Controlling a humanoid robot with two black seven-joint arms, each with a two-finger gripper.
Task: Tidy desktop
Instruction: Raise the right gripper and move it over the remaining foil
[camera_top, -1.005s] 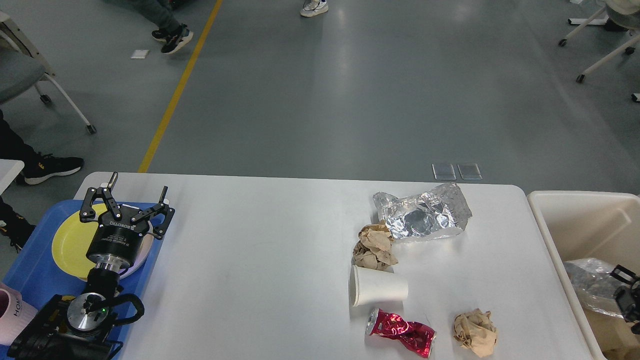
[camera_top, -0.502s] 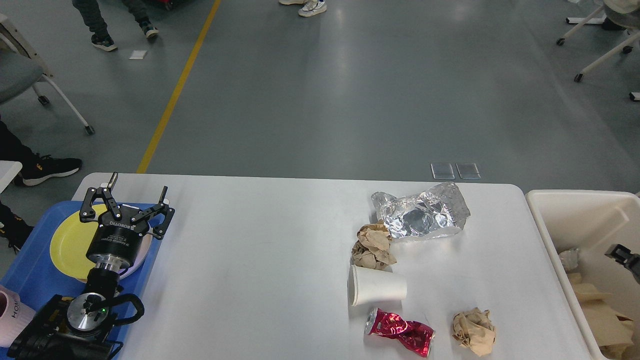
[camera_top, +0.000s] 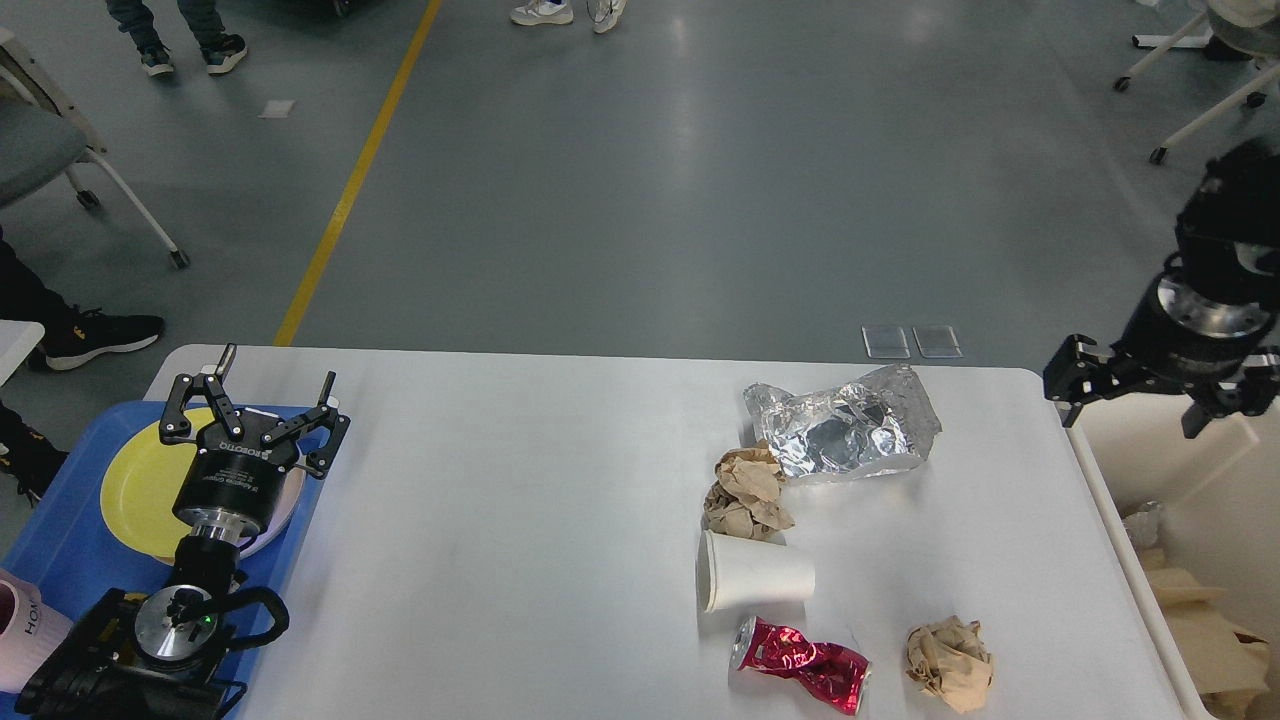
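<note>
Left gripper is spreading released over the tray; right gripper, upper right, is hanging released, partly blurred, beside the desktop.

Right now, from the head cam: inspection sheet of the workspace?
Surface: desktop white, left and middle bare.
Job's things: foil wrapper, two brown paper wads, tipped paper cup, crumpled red wrapper, clustered right.
Clutter: yellow plate on blue tray; cream bin holds scraps.
Grippers: left claw open, empty above tray; right claw open above bin.
Cables: black one looped at left wrist.
Surroundings: people's feet, chairs on floor.
</note>
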